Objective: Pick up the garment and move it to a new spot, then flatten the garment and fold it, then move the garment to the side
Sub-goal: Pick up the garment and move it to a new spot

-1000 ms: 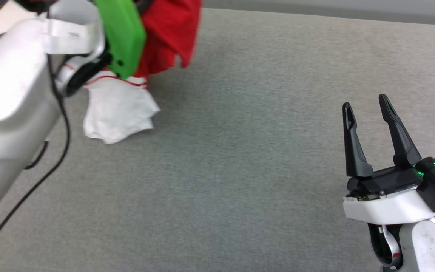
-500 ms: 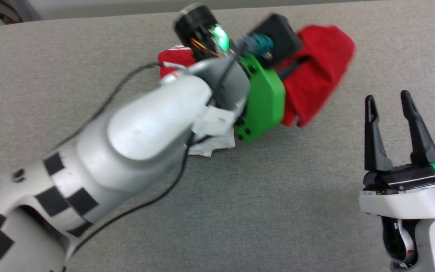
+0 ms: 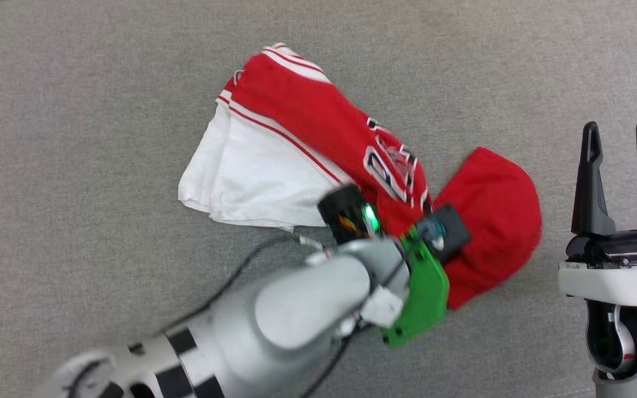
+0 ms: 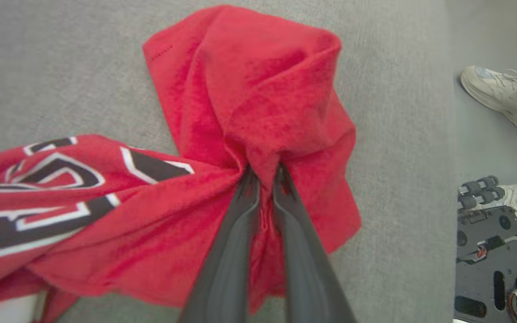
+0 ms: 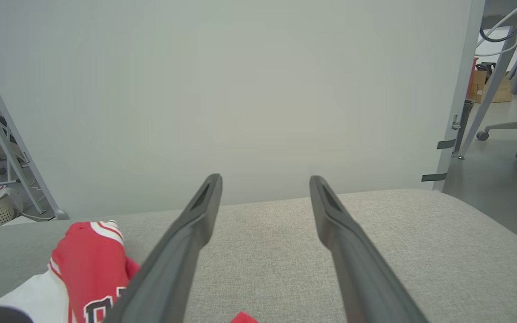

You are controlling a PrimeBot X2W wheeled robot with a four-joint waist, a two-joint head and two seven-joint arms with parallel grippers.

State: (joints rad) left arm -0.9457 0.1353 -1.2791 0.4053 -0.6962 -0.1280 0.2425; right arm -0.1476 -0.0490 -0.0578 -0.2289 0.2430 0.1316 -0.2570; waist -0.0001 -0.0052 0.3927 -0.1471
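Grey woven surface (image 3: 75, 138), plain pale wall (image 5: 249, 80) behind. We logged the garment (image 3: 307, 116), crumpled red mesh knit, pinched in our left gripper (image 4: 265, 172); right gripper (image 3: 617, 126) spread, empty.

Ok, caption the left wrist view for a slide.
Left gripper, jaws pinched shut on a bunched red fold of the garment.

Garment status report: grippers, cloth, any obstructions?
Left gripper shut on the garment. Right gripper open, holding nothing. Cloth bunched on grey surface, not flattened. Person's shoe on floor past the edge.
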